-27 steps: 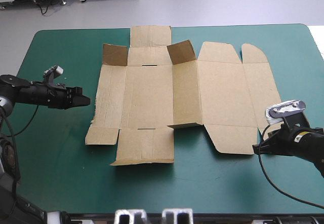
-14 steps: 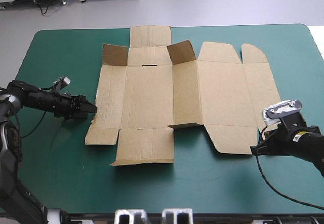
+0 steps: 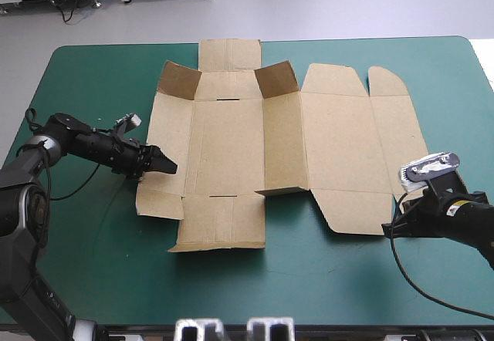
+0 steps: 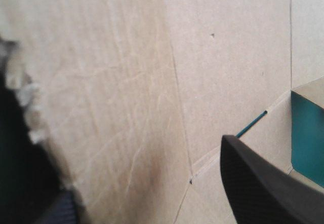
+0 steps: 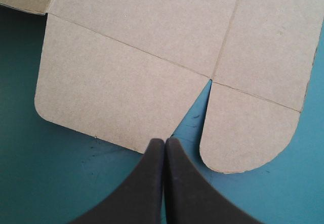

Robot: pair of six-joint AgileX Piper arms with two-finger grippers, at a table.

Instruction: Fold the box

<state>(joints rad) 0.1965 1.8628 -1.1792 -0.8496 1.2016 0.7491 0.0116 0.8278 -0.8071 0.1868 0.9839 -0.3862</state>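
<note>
Shows from above the brown box (image 3: 332,140) spread on the teal-green worktop (image 3: 85,256), two far flaps raised, the left gripper (image 3: 167,167) at its left edge, and only from the wrists that gripper's jaws apart either side of the ragged edge, the right gripper (image 5: 164,141) with jaws together just off the notch between two rounded flaps.

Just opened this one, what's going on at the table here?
Two robot arms are working on a brown box, which lies mostly flat on the teal-green cover with two far flaps raised. The left gripper is at the box's left side panel, fingers open at its ragged edge. The right gripper is shut, pointing at the notch between the rounded flaps at the near right corner.
</note>
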